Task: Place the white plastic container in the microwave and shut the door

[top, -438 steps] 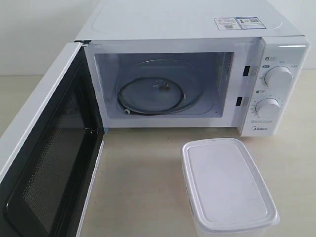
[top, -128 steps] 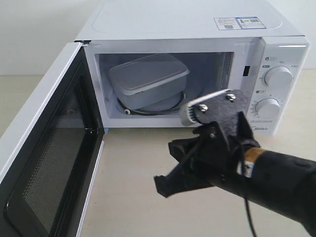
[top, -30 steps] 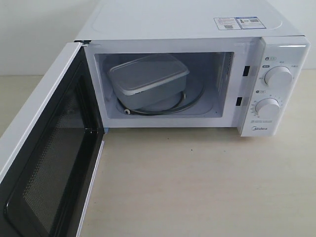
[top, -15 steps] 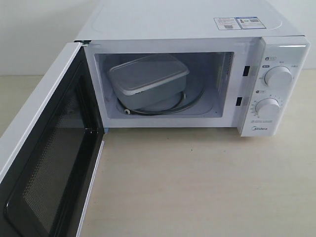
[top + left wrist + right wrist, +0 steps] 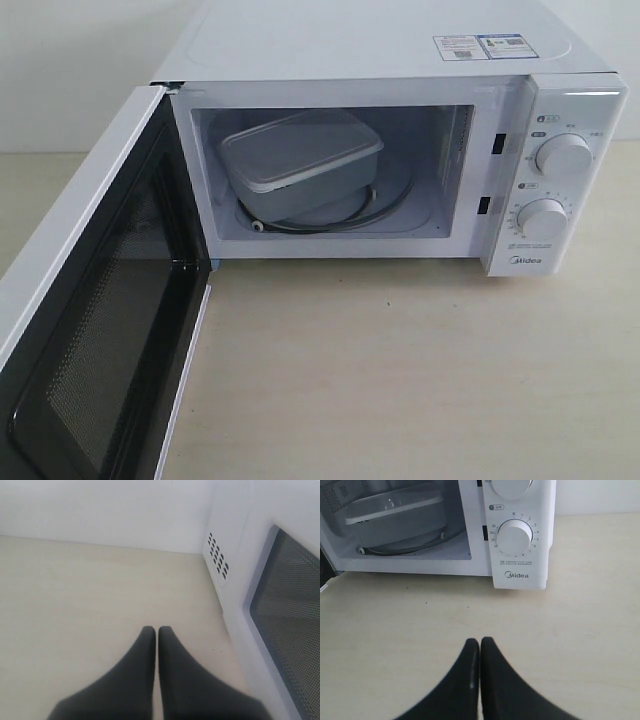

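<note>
Exterior view: the white plastic container [image 5: 300, 165] sits inside the microwave [image 5: 400, 45], on the glass turntable [image 5: 392, 203], toward the left rear of the cavity and turned at a slant to the walls. Part 1 of the 2 parts of the task looks done. The door [image 5: 100, 330] stands wide open, swung out to the left with its dark mesh inner face showing, so shutting it is what remains. Neither arm appears in this view.

The left gripper [image 5: 156, 630] has its 2 fingers pressed together with nothing between them. It hangs over the table [image 5: 75, 605] on the outer side of the door, near the window but apart from it, which would suit a push on the door. The right gripper [image 5: 480, 641] is likewise closed and empty. It is over the table in front of the lower dial [image 5: 516, 537], well apart from the container.
</note>
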Available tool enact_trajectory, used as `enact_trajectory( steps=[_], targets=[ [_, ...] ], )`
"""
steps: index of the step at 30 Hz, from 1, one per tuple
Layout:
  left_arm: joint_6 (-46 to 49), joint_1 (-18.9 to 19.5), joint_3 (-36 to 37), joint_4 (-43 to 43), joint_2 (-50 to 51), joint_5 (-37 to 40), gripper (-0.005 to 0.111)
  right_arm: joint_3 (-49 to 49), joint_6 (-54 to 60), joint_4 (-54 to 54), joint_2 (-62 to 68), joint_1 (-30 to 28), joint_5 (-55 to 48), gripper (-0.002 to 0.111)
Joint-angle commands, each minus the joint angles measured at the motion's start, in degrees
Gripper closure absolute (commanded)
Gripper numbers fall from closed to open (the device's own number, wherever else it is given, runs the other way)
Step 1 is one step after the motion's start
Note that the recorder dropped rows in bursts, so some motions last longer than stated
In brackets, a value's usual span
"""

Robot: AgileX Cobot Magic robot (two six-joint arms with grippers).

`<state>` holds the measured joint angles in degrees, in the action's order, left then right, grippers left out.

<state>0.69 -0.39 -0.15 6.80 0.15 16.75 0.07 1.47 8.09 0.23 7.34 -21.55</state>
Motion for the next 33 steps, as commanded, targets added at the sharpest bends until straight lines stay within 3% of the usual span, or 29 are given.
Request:
enact_trajectory(
  steps=[1, 19, 26, 33],
  targets=[
    [0.19, -0.18, 0.15, -0.22, -0.15, -0.04, 0.102, -0.07, 0.12, 0.17, -0.23, -0.24, 0.26, 0.108],
    [0.19, -0.18, 0.15, -0.22, -0.15, -0.04, 0.102, -0.07, 0.01, 0.17, -0.23, -0.24, 0.26, 0.108],
    [11.13, -0.18, 0.15, -9.14, -0.15, -3.55, 0.102, -0.07, 0.01, 0.17, -0.23, -0.24, 0.26, 0.108],
    [13.96, -0.18, 0.15, -9.49, -0.15, -6.99, 0.102, -0.07, 0.01, 0.17, -0.23, -0.24, 0.26, 0.108]
  ],
)
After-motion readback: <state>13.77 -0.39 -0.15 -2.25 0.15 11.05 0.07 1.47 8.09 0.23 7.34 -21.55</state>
